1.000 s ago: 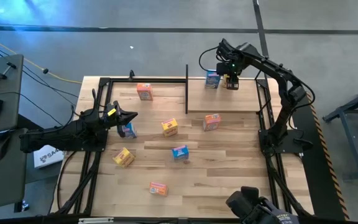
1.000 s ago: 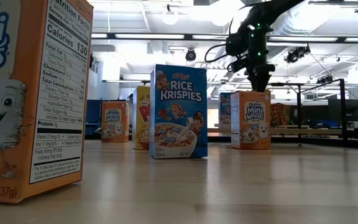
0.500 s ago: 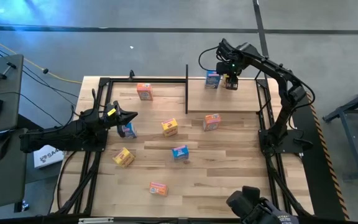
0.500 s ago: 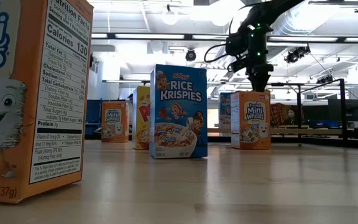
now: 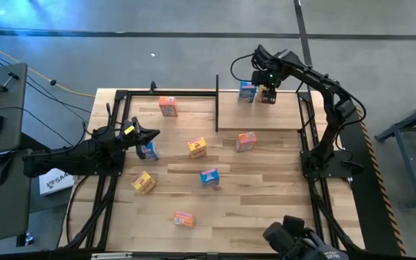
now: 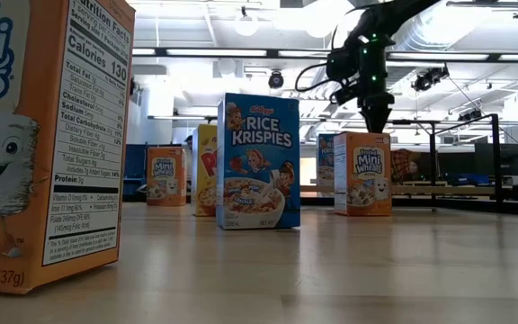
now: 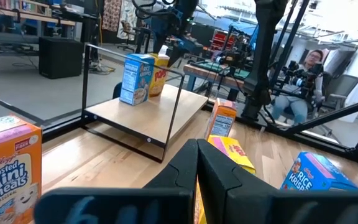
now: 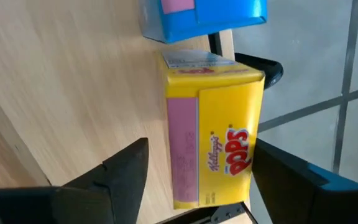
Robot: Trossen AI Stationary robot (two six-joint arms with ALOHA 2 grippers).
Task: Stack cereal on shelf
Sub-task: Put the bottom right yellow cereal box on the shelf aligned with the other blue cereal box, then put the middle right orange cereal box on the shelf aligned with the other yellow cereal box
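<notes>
Spreading wider than a second ago, the right end effector stands open over the yellow Corn Pops box, its fingers flanking the carton clear of its sides, at the shelf's far edge beside a blue Rice Krispies box. Nothing else has shifted. Most of the shelf board lies bare toward the bench middle. The left end effector is closed at the bench's left side, beside another blue box; seven boxes sit well apart on the bench.

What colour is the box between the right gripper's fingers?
Yellow, with a pink side panel: the Pops box, clearest in the right wrist view.
</notes>
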